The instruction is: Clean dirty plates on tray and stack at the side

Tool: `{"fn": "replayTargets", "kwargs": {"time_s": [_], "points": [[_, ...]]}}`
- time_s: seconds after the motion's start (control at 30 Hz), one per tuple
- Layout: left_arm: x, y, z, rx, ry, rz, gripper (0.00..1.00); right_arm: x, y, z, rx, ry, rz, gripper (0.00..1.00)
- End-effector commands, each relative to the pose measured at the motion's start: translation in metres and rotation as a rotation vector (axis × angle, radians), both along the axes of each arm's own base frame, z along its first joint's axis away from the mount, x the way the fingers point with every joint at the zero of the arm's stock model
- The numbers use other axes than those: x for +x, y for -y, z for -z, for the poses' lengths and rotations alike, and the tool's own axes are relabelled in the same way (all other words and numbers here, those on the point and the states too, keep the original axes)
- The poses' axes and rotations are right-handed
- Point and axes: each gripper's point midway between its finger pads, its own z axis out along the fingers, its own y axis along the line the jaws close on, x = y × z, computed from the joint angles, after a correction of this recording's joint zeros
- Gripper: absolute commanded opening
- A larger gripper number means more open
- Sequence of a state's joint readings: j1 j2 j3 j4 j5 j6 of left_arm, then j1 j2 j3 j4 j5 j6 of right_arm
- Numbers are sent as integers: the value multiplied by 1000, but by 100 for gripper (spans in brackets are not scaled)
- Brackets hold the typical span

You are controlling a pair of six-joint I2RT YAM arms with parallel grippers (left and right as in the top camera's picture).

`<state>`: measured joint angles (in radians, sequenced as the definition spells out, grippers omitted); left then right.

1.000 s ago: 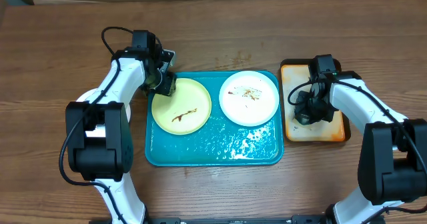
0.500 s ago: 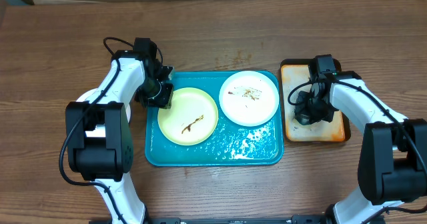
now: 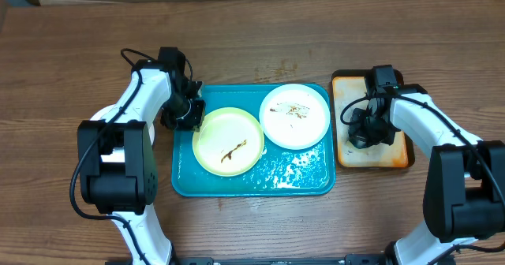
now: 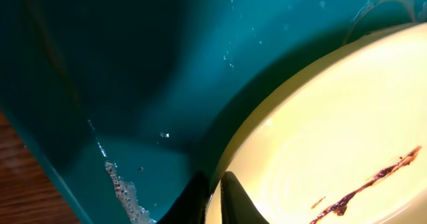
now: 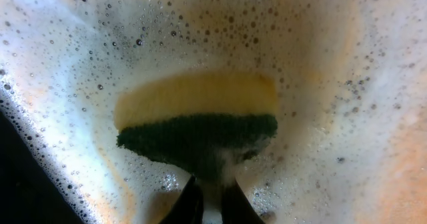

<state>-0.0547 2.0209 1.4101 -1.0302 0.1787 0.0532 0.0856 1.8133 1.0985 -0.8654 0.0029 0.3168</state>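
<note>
A pale yellow-green plate (image 3: pixel 229 141) with a brown smear lies in the left half of the teal tray (image 3: pixel 300 178). My left gripper (image 3: pixel 191 117) is shut on this plate's left rim; the left wrist view shows the fingers (image 4: pixel 212 199) pinching the rim (image 4: pixel 267 131) above the tray floor (image 4: pixel 133 64). A white plate (image 3: pixel 295 115) with brown smears lies in the tray's right half. My right gripper (image 3: pixel 364 131) is shut on a yellow and green sponge (image 5: pixel 197 121) in the foamy orange tray (image 3: pixel 398 158). A third, white round dish shows partly under my left arm.
The orange, black-rimmed tray stands right of the teal tray and holds soapy water (image 5: pixel 320 64). Soap foam (image 3: pixel 284 170) lies on the teal tray's floor near its front. Bare wooden table (image 3: pixel 260 28) surrounds both trays.
My left gripper has dragged the yellow-green plate from the tray's back left corner toward the tray's middle and front. The right arm has not moved.
</note>
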Motion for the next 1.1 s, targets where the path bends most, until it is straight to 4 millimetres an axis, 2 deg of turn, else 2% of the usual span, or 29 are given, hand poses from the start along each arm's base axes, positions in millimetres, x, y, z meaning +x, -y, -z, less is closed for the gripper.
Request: {"fn": "replayTargets", "kwargs": {"time_s": [0.0, 0.1, 0.27, 0.43, 0.6, 0.73, 0.83, 0.93, 1.07], "points": [[-12, 4, 11, -23, -51, -19, 13, -9, 1, 11, 0, -53, -1, 6], [-16, 4, 18, -23, -56, -19, 15, -10, 1, 11, 1, -54, -1, 6], [-19, 4, 22, -23, -61, -19, 4, -11, 1, 11, 0, -59, -1, 6], [-20, 3, 22, -20, -67, -28, 4, -11, 1, 11, 0, -61, -1, 6], [-26, -3, 19, 8, -114, -151, 4, -11, 1, 11, 1, -60, -6, 4], [-40, -4, 16, 33, -191, -268, 4, -10, -7, 9, 44, -54, -116, 4], [-49, -8, 14, 70, -232, -310, 4, -5, -7, -1, 43, -56, -114, 4], [-59, -18, 13, 136, -266, -320, 4, 9, -8, -22, 43, -36, -115, 4], [-71, -25, 9, 186, -310, -332, 4, 20, -9, -39, 44, -16, -115, 4]]}}
